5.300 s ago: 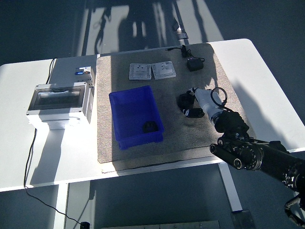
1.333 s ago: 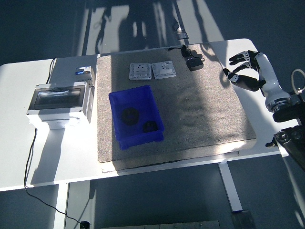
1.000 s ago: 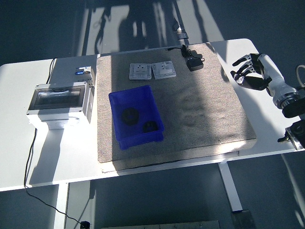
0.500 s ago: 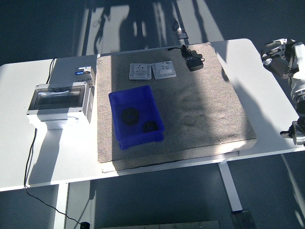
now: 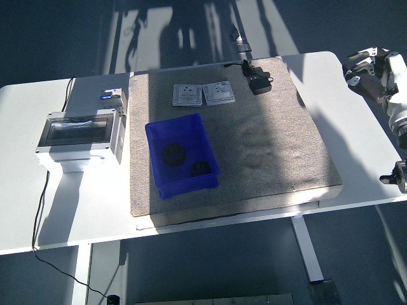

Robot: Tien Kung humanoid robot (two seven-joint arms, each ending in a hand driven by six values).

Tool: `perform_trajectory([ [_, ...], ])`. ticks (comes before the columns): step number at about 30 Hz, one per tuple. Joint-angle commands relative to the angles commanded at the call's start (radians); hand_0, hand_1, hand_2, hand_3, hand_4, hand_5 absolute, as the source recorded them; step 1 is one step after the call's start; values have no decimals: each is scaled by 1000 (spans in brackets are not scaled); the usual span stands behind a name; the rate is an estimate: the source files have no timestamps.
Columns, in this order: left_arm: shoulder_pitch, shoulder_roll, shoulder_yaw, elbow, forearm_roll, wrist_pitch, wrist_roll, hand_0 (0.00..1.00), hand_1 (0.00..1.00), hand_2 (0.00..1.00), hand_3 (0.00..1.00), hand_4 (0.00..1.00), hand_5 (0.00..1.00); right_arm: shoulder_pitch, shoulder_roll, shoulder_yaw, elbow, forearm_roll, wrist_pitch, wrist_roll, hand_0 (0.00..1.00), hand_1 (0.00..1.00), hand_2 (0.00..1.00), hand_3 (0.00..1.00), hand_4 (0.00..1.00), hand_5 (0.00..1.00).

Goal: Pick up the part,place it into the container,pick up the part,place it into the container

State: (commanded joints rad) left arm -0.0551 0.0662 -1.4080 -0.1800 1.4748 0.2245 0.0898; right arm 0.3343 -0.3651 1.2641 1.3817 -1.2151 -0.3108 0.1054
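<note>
Head view shows both dark parts point(image 5: 173, 153) point(image 5: 200, 168) lying in the blue container point(image 5: 181, 155) while my right hand point(image 5: 372, 71) hangs empty, fingers loosely curled, off the table's point(image 5: 356, 159) far right, so I judge snagging the black adapter point(image 5: 259, 83) on any careless reach the only risk.

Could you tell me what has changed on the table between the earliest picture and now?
The right hand withdrew from the mat's right side to the picture's right edge, now holding nothing. A second black part now lies in the blue container beside the first. Container, switch plates and adapter stayed put.
</note>
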Motion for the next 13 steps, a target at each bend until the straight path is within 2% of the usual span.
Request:
perform_trajectory([
  [4,1,0,-6,0,12,-2,2,620,630,620,621,620,848,-1,0,6,4,77,-89,83,630,331,359,484,640,2],
  [6,2,0,-6,0,16,-3,3,620,630,618,619,620,849,-3,-2,14,3,91,-124,100,619,316,360,481,636,2],
  [8,2,0,-6,0,16,-4,4,620,630,618,619,620,849,-5,-5,20,2,84,-114,85,619,316,360,481,636,2],
  [11,2,1,-5,0,15,-4,4,620,630,618,619,620,849,-7,-10,26,-5,48,-67,34,619,316,360,481,636,2],
  [13,2,1,-5,0,16,-5,5,620,630,618,619,620,849,-7,-13,26,-8,16,-62,3,619,316,360,481,636,2],
])
